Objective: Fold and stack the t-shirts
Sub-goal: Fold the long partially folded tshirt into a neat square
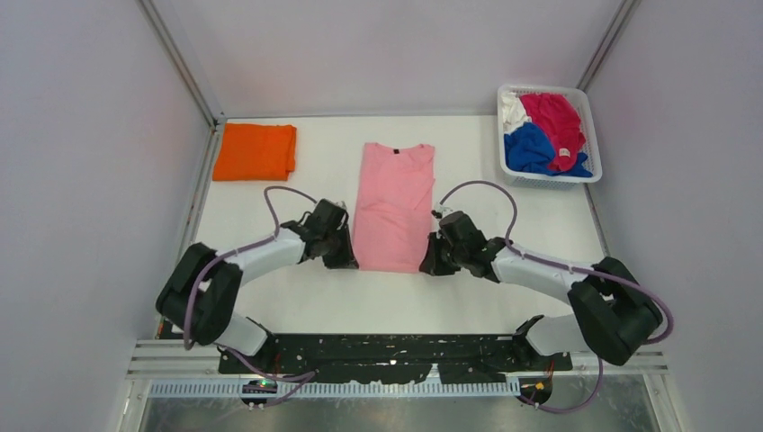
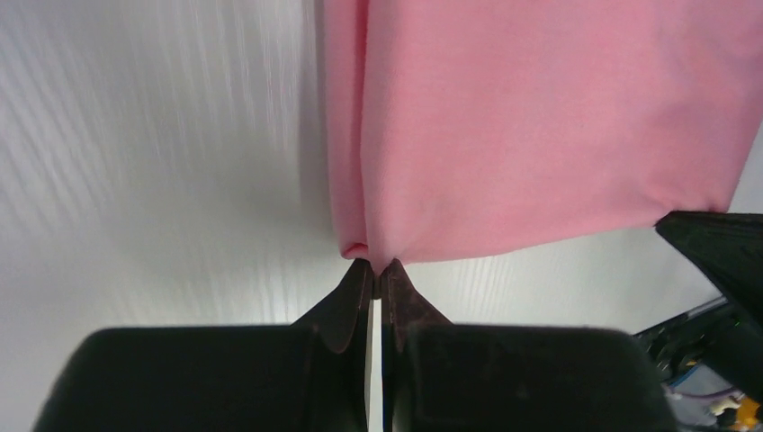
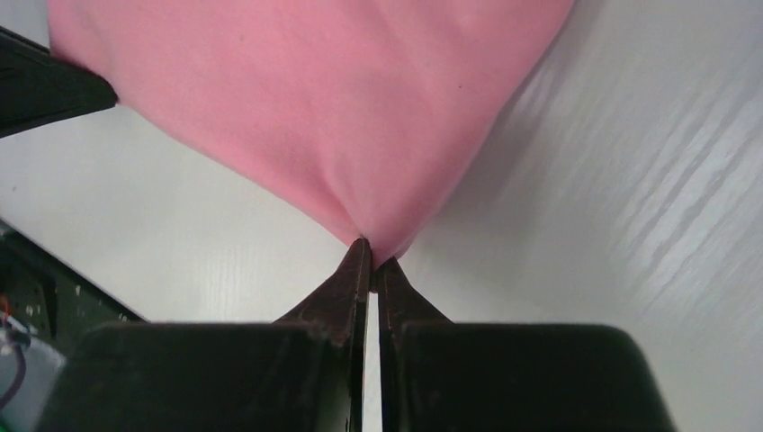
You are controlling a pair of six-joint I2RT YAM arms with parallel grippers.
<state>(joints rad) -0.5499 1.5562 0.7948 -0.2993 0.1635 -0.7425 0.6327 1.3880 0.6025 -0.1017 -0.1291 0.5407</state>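
Observation:
The light pink t-shirt [image 1: 394,205] lies in the middle of the table as a long narrow strip, sleeves folded in, collar at the far end. My left gripper [image 1: 346,260] is shut on its near left corner [image 2: 376,254]. My right gripper [image 1: 429,265] is shut on its near right corner [image 3: 376,247]. Both corners are pinched at the fingertips, and the cloth spreads away from them. The orange t-shirt [image 1: 255,151] lies folded at the far left. The royal blue [image 1: 529,148], magenta-red [image 1: 555,121] and white [image 1: 511,110] shirts lie crumpled in the basket.
The white plastic mesh basket [image 1: 592,135] stands at the far right corner of the white table [image 1: 306,297]. Grey walls with metal posts enclose the table on the left, right and back. The black base plate [image 1: 396,355] runs along the near edge.

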